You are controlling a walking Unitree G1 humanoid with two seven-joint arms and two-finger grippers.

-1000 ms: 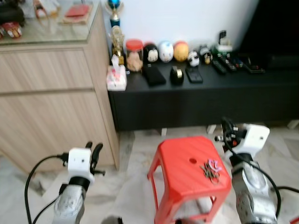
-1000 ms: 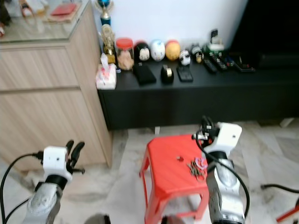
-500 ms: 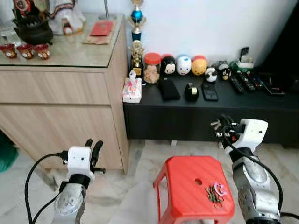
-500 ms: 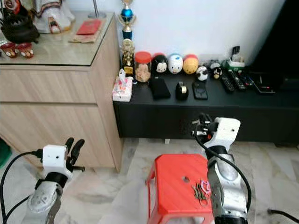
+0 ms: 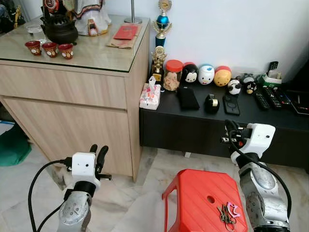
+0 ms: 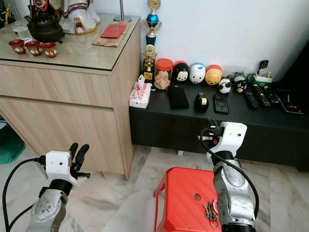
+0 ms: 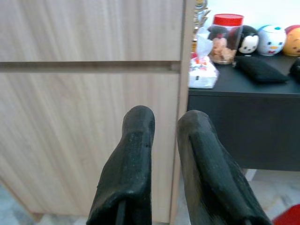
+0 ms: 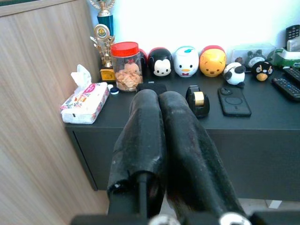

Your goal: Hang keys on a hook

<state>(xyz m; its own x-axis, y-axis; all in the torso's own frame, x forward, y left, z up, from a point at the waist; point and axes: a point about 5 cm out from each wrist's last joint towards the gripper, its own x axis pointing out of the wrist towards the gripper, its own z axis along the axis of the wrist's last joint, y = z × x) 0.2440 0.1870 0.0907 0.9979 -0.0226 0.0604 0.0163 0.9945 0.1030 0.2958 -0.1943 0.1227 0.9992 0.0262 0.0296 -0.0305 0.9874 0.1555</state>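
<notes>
The bunch of keys [image 5: 227,212] lies on the red plastic stool [image 5: 200,203], below and just inward of the right forearm. The right gripper [image 5: 229,132] is raised and held level above it, fingers pressed together and empty, pointing toward the black TV console [image 5: 212,130]. The left gripper [image 5: 98,154] is held up likewise, fingers a narrow gap apart, holding nothing, facing the wooden cabinet [image 5: 72,116]
</notes>
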